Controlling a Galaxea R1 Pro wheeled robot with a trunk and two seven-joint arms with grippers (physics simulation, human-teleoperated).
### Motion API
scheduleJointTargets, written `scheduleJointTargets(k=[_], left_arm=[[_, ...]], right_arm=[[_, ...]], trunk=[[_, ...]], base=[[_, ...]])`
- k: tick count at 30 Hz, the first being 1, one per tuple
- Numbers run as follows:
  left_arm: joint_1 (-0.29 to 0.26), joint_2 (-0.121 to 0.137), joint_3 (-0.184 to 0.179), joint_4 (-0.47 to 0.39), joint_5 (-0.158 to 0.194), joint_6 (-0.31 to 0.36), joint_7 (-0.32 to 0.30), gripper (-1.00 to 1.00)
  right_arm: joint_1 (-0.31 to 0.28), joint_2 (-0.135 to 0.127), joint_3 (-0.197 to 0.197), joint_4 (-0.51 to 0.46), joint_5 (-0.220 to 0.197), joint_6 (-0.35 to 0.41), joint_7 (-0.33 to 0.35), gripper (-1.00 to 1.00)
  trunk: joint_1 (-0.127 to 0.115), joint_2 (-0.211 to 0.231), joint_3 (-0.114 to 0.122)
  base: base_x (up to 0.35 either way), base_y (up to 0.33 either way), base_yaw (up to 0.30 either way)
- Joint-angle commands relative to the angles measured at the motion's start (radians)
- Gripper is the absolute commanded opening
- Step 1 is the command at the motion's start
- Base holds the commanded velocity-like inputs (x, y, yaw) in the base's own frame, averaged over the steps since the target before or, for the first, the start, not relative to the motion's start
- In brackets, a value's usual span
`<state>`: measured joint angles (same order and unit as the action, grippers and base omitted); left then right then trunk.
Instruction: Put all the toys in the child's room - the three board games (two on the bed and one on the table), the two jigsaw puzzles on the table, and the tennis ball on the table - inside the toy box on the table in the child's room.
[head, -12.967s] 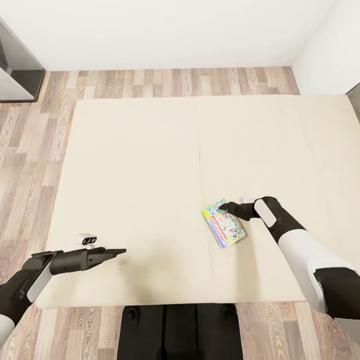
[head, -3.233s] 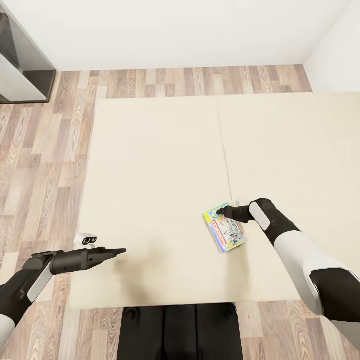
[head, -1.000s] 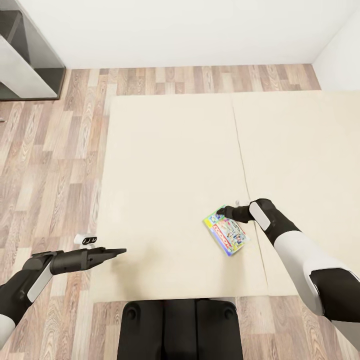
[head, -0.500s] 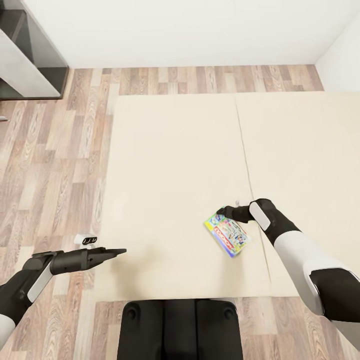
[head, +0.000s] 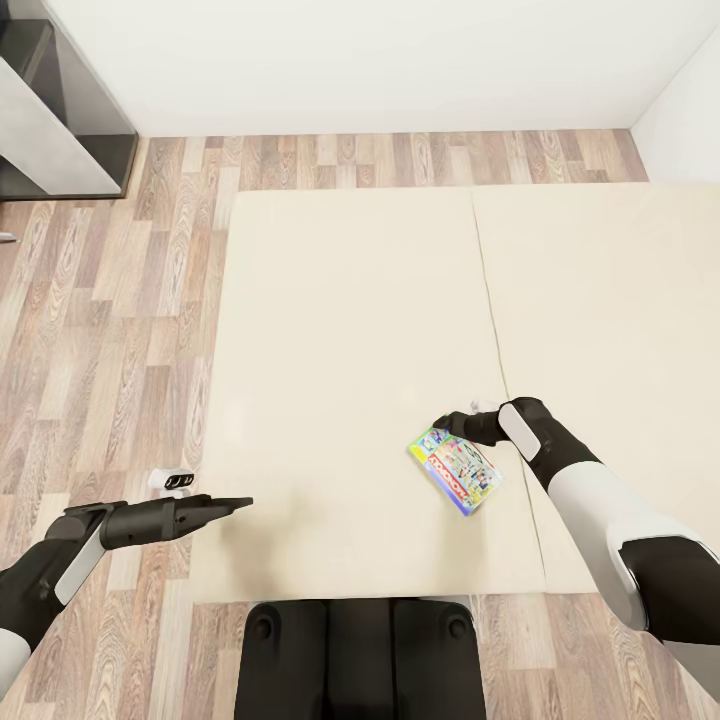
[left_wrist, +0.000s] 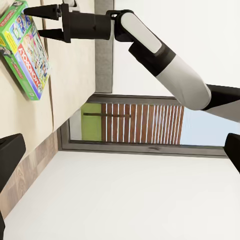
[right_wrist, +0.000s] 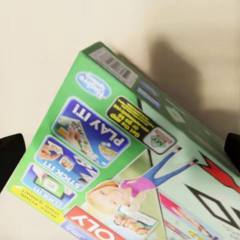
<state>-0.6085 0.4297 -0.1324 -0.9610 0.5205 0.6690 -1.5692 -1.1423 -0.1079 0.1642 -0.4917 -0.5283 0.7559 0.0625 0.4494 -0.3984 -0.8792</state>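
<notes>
The board game (head: 455, 471) is green-bordered with busy multicoloured print and red lettering; the bed (head: 350, 330) is plain beige; the floor (head: 110, 310) shows grey-brown wood planks.

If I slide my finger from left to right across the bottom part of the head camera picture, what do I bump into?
Left gripper → board game on the bed → right gripper, just above the game's top edge, overlapping it → the right arm's white forearm.

wood-plank floor (head: 120, 330), white wall (head: 380, 60), dark-grey cabinet (head: 50, 120), window (left_wrist: 130, 122)
</notes>
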Motion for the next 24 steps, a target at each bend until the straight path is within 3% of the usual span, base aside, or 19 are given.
scheduleJointTargets(k=[1,24], left_arm=[[-0.001,0.001,-0.004,0.0,0.006,0.011,-0.002,1.0],[-0.001,0.001,-0.003,0.0,0.006,0.011,-0.002,1.0]], right_arm=[[0.0,-0.001,0.005,-0.001,0.007,0.003,0.007,1.0],[0.0,-0.003,0.003,-0.004,0.007,0.002,0.007,1.0]], trunk=[[0.001,-0.002,-0.001],[0.001,-0.002,-0.001]], base=[[0.0,0.0,0.0],[0.0,0.03,0.0]])
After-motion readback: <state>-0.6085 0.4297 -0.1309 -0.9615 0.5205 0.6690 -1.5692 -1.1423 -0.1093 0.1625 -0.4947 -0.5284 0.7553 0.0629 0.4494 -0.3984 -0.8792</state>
